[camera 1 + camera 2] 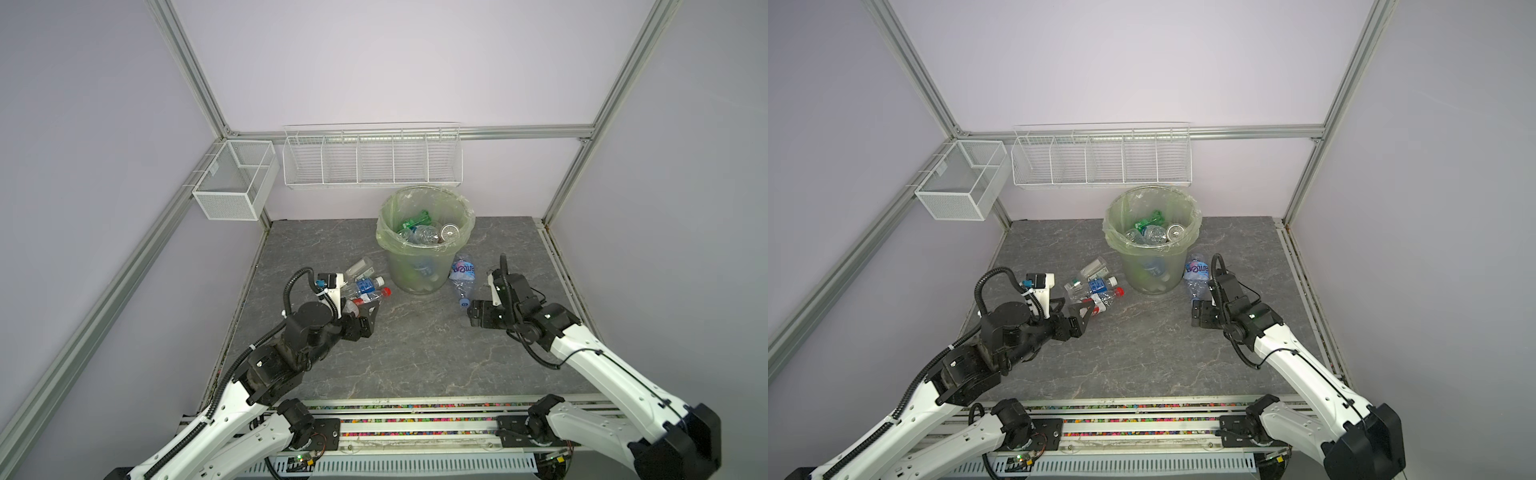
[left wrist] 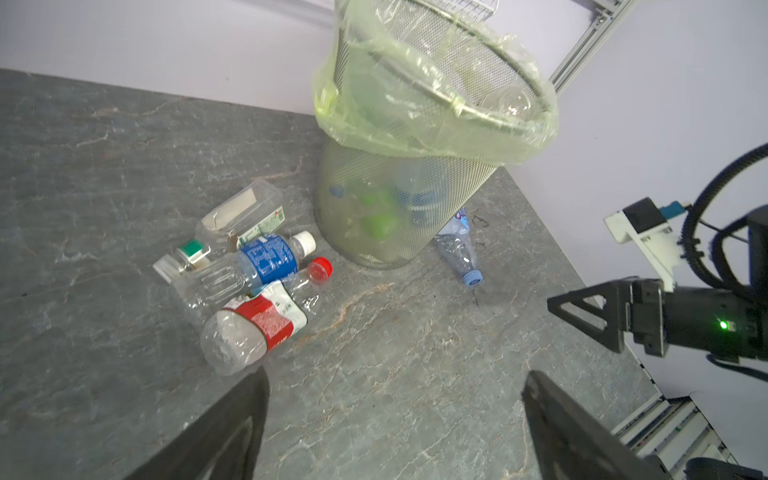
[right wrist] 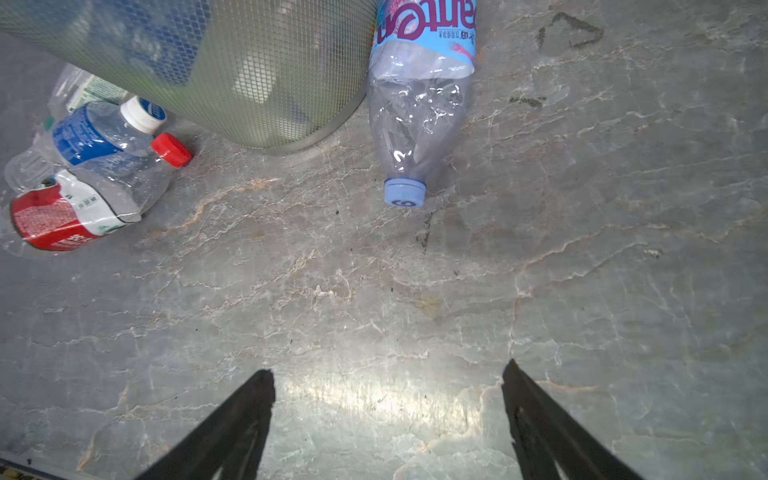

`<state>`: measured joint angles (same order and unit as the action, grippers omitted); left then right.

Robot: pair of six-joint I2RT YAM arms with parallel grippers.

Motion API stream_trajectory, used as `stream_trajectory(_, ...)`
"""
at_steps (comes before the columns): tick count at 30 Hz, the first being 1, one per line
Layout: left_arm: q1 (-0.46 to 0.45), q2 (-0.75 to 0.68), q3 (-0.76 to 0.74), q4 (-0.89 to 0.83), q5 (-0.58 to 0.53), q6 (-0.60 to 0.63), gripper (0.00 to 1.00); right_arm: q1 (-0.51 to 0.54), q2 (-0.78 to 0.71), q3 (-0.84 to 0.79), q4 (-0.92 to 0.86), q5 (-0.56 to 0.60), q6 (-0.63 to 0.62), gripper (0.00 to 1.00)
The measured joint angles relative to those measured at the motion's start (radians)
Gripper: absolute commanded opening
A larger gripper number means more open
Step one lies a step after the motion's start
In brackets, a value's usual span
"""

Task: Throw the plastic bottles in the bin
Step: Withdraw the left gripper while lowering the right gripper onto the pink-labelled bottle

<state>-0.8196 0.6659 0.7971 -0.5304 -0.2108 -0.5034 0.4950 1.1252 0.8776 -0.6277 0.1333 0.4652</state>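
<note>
Grey marbled counter [image 1: 415,353], a part-filled bin, and both hands spread and empty.

The round, grey wire-mesh bin [image 1: 409,270], lined with a thin green bag, stood upright toward the back of the counter with several clear and green plastic bottles [image 1: 424,232] piled inside. The left hand [image 2: 397,376] had its fingers wide apart and gripped nothing, close to a heap of loose bottles lying left of the bin in both top views: a crumpled clear red-labelled bottle [image 2: 266,318] with a red cap, a blue-labelled bottle [image 2: 266,259] with a white cap touching it, and a squarish clear bottle [image 2: 237,216] behind them. The right hand [image 3: 388,369], likewise released and empty, sat short of a crushed lilac-capped bottle [image 3: 415,116] lying just beside the bin's right side, cap toward the hand.
</note>
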Motion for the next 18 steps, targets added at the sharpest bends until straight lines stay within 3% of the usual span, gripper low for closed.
stream_trajectory(10, -0.006, -0.122, -0.097, -0.028, 0.008, -0.073, 0.92, -0.083, 0.29, 0.118, 0.141, -0.031, -0.103, 0.89)
stream_trajectory(18, -0.008, -0.178, -0.134, -0.03, 0.013, -0.099, 0.91, -0.145, 0.474, 0.153, 0.251, -0.074, -0.114, 0.89)
